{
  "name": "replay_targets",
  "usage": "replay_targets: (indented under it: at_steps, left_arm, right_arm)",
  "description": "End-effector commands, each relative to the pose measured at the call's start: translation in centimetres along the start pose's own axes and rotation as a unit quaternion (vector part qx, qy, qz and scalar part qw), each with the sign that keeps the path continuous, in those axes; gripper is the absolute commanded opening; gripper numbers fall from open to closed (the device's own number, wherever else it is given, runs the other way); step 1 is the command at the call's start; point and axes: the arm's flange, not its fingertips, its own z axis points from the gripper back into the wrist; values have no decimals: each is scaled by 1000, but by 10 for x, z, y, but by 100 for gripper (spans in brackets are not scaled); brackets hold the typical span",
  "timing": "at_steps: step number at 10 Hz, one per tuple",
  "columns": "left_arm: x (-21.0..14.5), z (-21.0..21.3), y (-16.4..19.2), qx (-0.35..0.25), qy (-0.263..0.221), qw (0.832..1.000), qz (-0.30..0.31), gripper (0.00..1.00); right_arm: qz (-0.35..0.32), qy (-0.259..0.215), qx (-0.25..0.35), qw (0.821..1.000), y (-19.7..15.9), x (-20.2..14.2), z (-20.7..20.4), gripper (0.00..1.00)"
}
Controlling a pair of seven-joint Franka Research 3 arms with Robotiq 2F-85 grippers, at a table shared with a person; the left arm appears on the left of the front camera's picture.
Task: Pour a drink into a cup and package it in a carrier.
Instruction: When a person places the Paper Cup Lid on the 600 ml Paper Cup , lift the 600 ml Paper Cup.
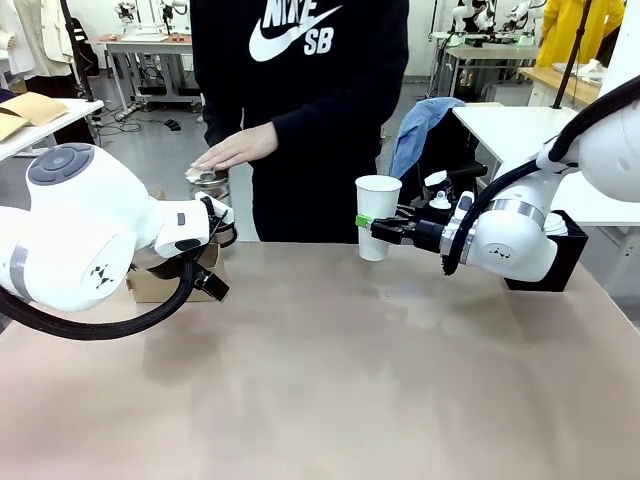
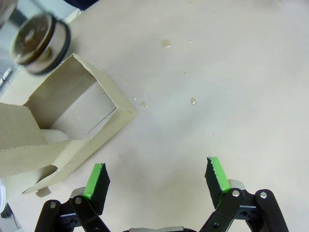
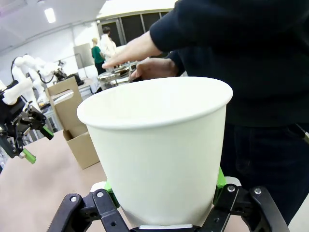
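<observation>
The white paper cup [image 1: 377, 214] hangs upright above the far middle of the table, with my right gripper [image 1: 372, 226] shut on its lower half. In the right wrist view the cup [image 3: 159, 145] stands lidless between the green pads [image 3: 219, 179]. A person's hand [image 1: 236, 150] rests on top of the glass jar [image 1: 210, 186] at the far left; its liquid is hard to make out. The brown carrier [image 1: 160, 285] sits below the jar, partly behind my left arm. My left gripper [image 2: 157, 179] is open over bare table beside the carrier [image 2: 63, 130], and the jar [image 2: 38, 41] is blurred.
A black box [image 1: 562, 255] stands at the table's right edge behind my right arm. Small drops [image 2: 193, 101] lie on the tabletop near the carrier. The person stands close at the far edge.
</observation>
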Motion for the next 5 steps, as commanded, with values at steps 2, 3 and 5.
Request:
replay_targets:
  at_steps: [2, 3, 5]
  left_arm:
    - [0, 0, 0, -1, -1, 1000, 0, 100]
    - [0, 0, 0, -1, -1, 1000, 0, 100]
    - [0, 0, 0, -1, -1, 1000, 0, 100]
  right_arm:
    - [1, 0, -2, 1000, 1, 3, -2, 81]
    - [1, 0, -2, 1000, 1, 3, -2, 81]
    - [1, 0, -2, 1000, 1, 3, -2, 81]
